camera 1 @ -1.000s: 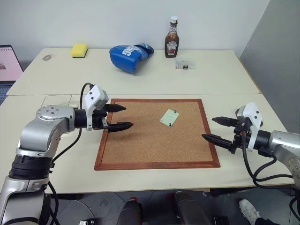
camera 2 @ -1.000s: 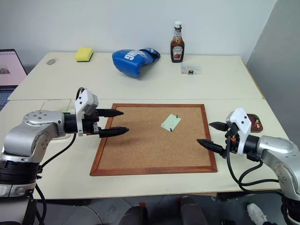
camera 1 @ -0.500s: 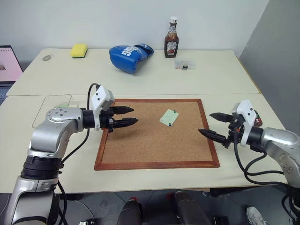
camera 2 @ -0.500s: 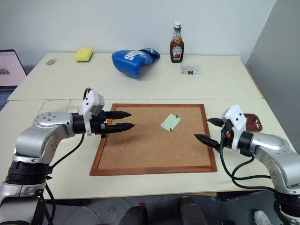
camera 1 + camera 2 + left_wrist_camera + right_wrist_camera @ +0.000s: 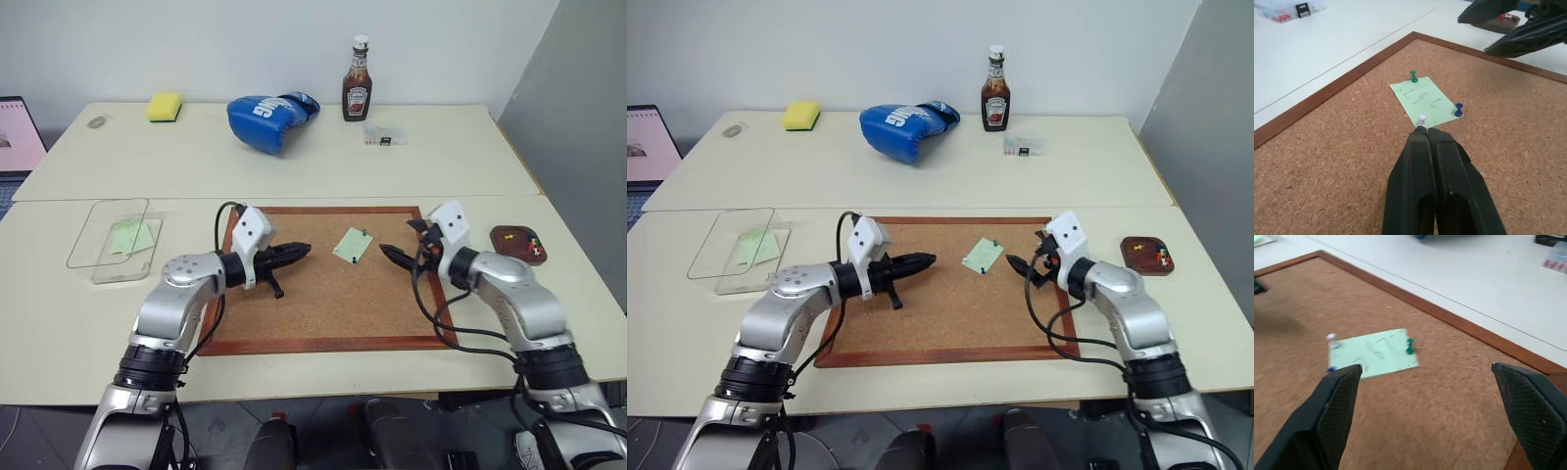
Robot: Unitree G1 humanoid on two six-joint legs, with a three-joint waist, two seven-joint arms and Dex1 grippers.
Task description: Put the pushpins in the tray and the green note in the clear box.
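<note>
The green note [image 5: 1427,101] lies pinned on the corkboard [image 5: 323,304]; the left gripper [image 5: 302,251] has clenched, empty fingers, the right gripper [image 5: 397,245] spread fingers.

Background stuff: yellow sponge [image 5: 166,105], blue boxing glove [image 5: 269,114] and a ketchup bottle [image 5: 358,80] standing upright along the far side of the table [image 5: 441,162]. Small clear case [image 5: 386,134] sits near the bottle, laptop [image 5: 18,132] pokes in at the far left.

Both arms have closed in on the green note [image 5: 354,245], and the left gripper [image 5: 301,252] has shut its jaws.
</note>
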